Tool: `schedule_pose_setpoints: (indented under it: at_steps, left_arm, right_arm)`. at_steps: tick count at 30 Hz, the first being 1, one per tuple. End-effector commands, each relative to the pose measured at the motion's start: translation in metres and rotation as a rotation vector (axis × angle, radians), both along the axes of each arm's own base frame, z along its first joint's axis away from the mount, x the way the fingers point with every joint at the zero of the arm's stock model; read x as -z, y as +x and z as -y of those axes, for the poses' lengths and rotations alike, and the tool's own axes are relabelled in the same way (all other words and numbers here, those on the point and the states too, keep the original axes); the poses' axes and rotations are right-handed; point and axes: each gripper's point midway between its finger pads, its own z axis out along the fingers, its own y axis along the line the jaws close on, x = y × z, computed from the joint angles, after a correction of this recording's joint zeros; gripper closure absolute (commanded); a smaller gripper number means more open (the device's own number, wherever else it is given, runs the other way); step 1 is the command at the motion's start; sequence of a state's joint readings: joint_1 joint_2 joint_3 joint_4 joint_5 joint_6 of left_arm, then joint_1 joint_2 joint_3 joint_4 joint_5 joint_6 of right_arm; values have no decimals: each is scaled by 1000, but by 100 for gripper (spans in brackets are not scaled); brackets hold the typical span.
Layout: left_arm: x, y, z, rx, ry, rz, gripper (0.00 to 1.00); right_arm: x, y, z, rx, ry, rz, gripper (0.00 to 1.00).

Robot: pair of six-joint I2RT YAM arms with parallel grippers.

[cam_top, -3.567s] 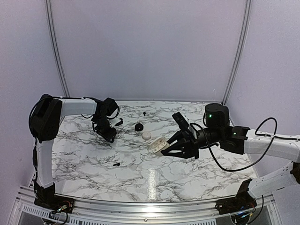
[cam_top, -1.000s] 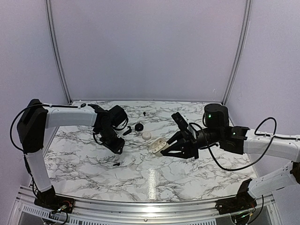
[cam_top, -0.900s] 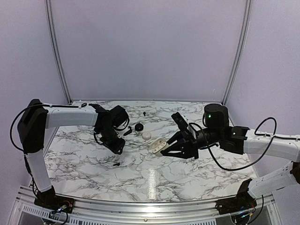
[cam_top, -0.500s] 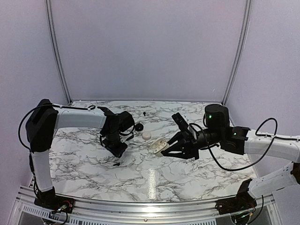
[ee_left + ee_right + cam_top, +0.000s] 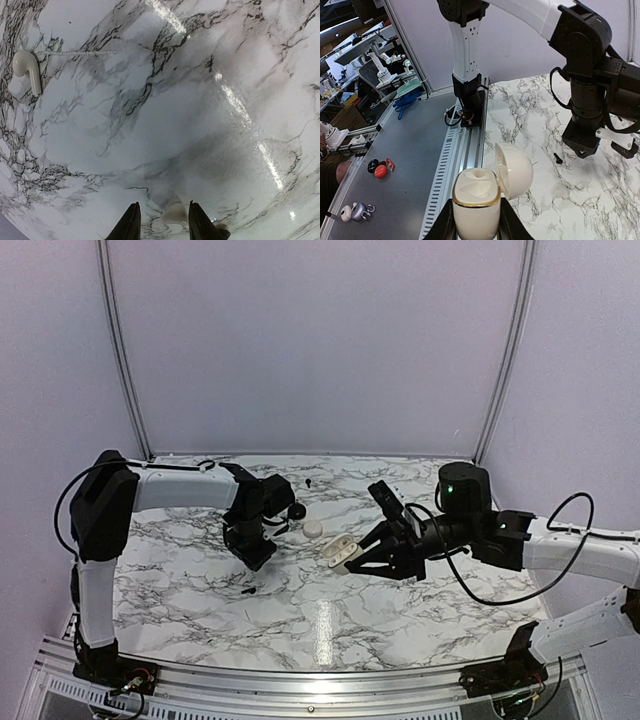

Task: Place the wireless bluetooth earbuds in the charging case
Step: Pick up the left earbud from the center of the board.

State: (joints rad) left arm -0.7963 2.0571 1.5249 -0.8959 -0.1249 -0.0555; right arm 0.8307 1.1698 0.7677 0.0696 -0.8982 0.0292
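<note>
The left gripper (image 5: 163, 206) has swung nearer the charging case (image 5: 475, 192), hold unclear; right gripper (image 5: 476, 220) clamps it, lid open. Insertion is not near yet.

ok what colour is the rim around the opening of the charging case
Gold: a thin band on the cream-white charging case. It shows best in the right wrist view.

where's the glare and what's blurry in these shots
Top external: one bright glare streak on the marble table near its front edge. Left wrist: broken glare streaks run diagonally across the marble; the pale blob between the jaws is soft. Right wrist: the charging case is sharp and evenly lit.
</note>
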Motion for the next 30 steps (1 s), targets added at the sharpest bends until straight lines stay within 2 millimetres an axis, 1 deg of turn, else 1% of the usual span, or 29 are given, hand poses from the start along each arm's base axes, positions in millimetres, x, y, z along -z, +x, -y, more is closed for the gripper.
schedule_pose_setpoints:
  at_steps: [1,5,10,14,19,26,30]
  left_arm:
    - [5,-9,-9,15,64,-41,64]
    - [10,-12,-10,20,75,-53,63]
    - [15,-15,-11,19,82,-70,67]
    - [16,-16,-11,25,87,-78,69]
    - [19,-17,-13,30,97,-84,73]
    - [14,-18,-13,32,89,-76,79]
    - [6,-16,-13,30,59,-49,80]
  right_arm:
    - [-6,1,2,5,17,20,100]
    - [-5,1,2,7,15,17,100]
    - [-7,0,3,5,20,20,100]
    - [-6,0,3,3,20,20,100]
    - [-6,0,3,4,20,18,100]
    - [-9,0,3,4,28,25,100]
    - [-15,2,3,18,38,42,100]
